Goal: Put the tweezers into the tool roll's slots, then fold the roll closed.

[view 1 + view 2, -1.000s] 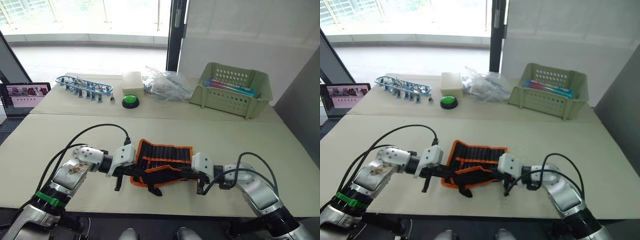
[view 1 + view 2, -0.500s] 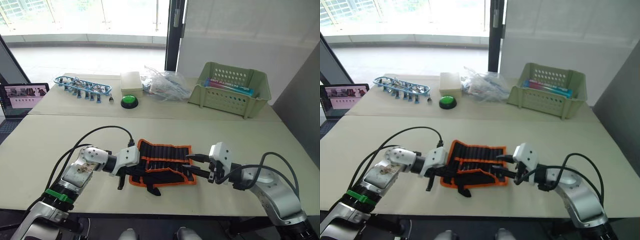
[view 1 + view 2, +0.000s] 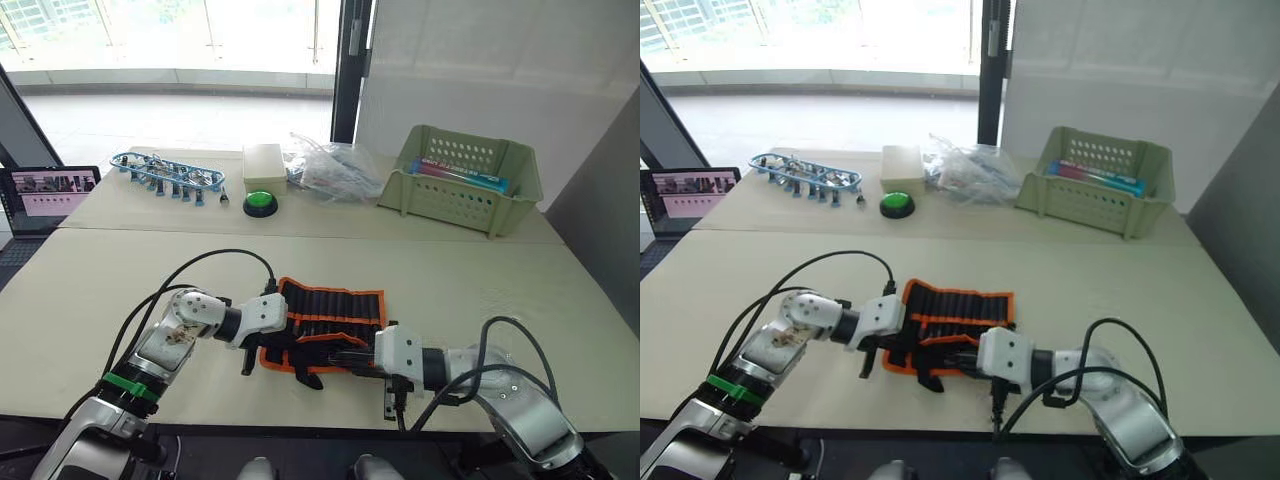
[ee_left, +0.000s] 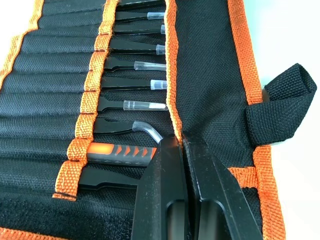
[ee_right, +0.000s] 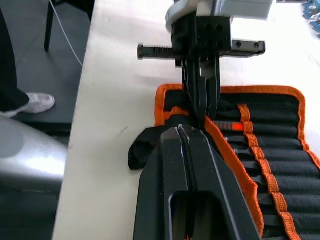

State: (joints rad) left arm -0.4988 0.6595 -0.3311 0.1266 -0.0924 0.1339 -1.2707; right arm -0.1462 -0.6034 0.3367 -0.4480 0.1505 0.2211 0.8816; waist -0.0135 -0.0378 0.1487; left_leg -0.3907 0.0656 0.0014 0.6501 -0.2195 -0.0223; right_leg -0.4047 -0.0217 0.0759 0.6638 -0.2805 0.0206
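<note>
Left end effector pinched shut on the tool roll [image 3: 325,325] at the near edge of the counter [image 3: 480,275]: left end effector [image 4: 181,145] gripping the orange-edged flap, right end effector [image 5: 181,131] shut on nothing above the roll. Roll black with orange trim, partly folded, strap loop [image 4: 281,105] sticking out; about seven tweezers [image 4: 131,85] tucked in slots.

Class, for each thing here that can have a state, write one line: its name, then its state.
Tool roll: lying on the table, near flap partly folded over.
Tweezers: tucked in the slots, clear-capped tips showing.
Left claw: shut on the flap's orange edge.
Right claw: shut, empty, above the roll.
Strap loop: loose, lying on the table.
Green basket: upright, holding a box.
</note>
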